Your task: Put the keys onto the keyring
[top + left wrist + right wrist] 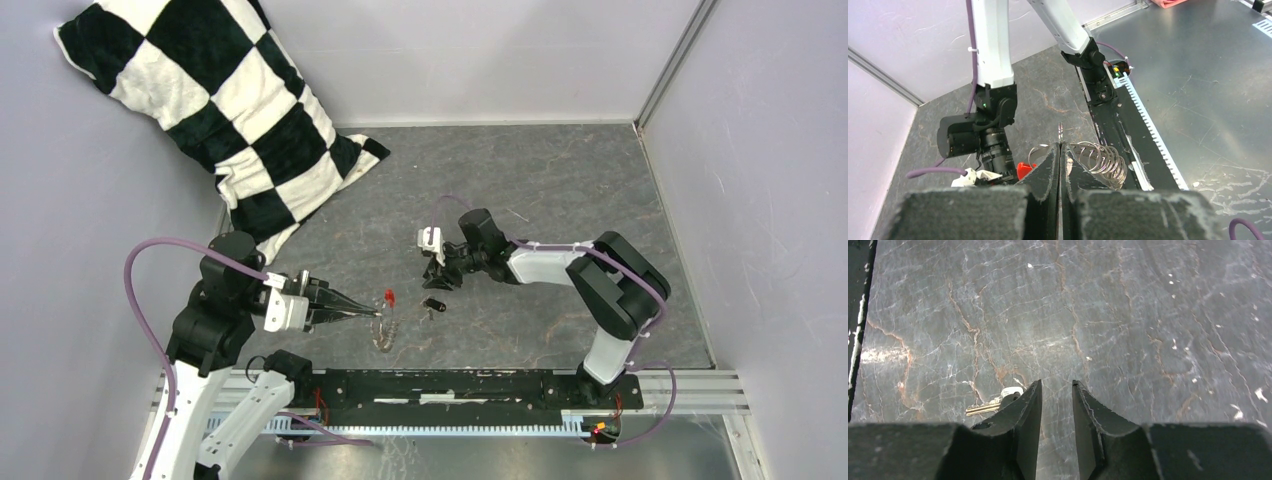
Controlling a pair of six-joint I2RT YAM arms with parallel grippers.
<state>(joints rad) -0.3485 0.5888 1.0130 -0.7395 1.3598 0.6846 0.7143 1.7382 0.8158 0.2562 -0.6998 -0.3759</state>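
Observation:
The keyring (386, 330) is a thin silvery loop strung with several small rings and a red tag (389, 297). My left gripper (372, 315) is shut on it high above the table. In the left wrist view the jaws (1060, 146) are pressed together on the loop (1037, 150), with the small rings (1105, 160) to the right and the red tag (1023, 170) to the left. One small key (433, 306) lies loose on the table. My right gripper (441, 278) hovers just behind it, open and empty. In the right wrist view (1055, 389) the key (990, 404) lies left of the left finger, partly hidden.
A black-and-white checked pillow (230, 110) leans in the back left corner. The black base rail (450, 385) runs along the near edge, just in front of the keyring. Grey walls close in the back and both sides.

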